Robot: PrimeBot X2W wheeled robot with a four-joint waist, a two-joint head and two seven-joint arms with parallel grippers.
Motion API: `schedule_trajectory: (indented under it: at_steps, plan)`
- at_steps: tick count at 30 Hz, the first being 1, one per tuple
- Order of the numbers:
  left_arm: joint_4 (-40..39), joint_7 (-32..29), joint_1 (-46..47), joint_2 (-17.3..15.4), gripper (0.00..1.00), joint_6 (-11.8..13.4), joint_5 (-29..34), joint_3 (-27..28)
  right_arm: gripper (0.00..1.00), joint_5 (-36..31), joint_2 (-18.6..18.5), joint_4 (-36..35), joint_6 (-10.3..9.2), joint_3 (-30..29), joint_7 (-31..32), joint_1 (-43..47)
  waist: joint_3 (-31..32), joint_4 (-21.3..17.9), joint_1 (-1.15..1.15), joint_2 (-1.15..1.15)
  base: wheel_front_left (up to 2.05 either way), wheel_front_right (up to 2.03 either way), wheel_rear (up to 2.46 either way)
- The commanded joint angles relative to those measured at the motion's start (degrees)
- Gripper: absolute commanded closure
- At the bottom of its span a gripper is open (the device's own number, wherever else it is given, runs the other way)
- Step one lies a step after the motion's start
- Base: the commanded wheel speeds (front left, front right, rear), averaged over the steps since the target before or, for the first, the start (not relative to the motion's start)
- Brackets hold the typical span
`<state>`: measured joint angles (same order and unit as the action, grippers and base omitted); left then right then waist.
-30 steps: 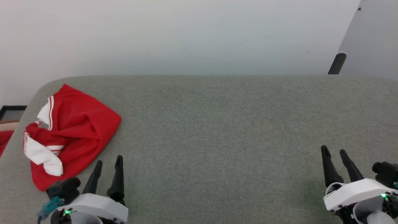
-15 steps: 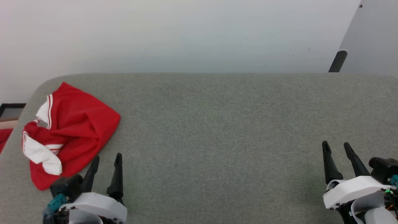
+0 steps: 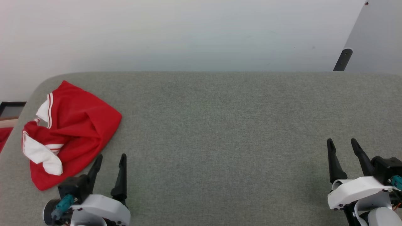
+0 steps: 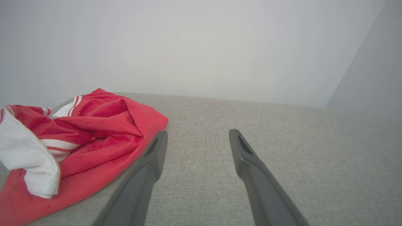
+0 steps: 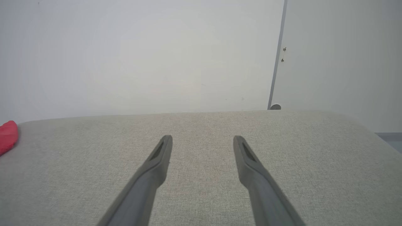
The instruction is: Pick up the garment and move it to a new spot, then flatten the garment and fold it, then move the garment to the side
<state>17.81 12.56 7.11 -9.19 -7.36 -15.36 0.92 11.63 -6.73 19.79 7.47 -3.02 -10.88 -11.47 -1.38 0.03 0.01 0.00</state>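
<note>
The garment (image 3: 73, 131) is a bright red jersey with white cuffs and striped trim, lying crumpled at the left end of the grey table (image 3: 220, 125). In the left wrist view the garment (image 4: 94, 138) fills the left side. My left gripper (image 3: 111, 157) stands open just right of the garment's near edge, nothing between its fingers; its left finger (image 4: 147, 163) nearly reaches the red cloth's edge. Far to the right my right gripper (image 3: 342, 142) is open and empty over bare table. A red edge of the garment (image 5: 8, 136) shows at the far left of the right wrist view.
A white wall runs behind the table. A dark post (image 3: 343, 59) stands at the back right by a grey panel. The table's rounded left corner (image 3: 37, 91) lies just beyond the garment, with a scrap of red cloth (image 3: 3, 139) past the edge.
The left gripper has swung slightly right and a little forward. The right gripper has crept forward. The whole picture has shifted a little, so the camera moved; the garment lies as before.
</note>
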Motion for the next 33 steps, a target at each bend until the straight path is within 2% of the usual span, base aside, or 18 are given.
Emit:
schedule_trajectory:
  at_steps: [1, 23, 33]
  plan:
    - [-0.02, 0.34, 0.74, -0.33, 0.0, -0.17, 1.21, -0.08, 0.0, -1.21, 0.05, -0.39, 0.03, -0.19, -0.46, -0.7, 0.0, 0.04, -0.01, 0.0, 0.0, 0.0, 0.0]
    - [1.71, 2.7, 0.94, -1.1, 0.0, -0.2, 5.15, -0.27, 0.0, -5.83, 1.42, 0.54, 0.04, -2.42, -2.93, 0.07, 0.37, -0.21, -0.01, 0.0, 0.0, 0.0, 0.0]
    - [2.28, 2.58, 0.95, -1.02, 0.0, -0.19, 4.04, -0.58, 0.0, -5.17, 1.32, 0.53, 0.04, -2.39, -3.08, 0.5, 0.56, -0.01, -0.01, 0.0, 0.0, 0.0, 0.0]
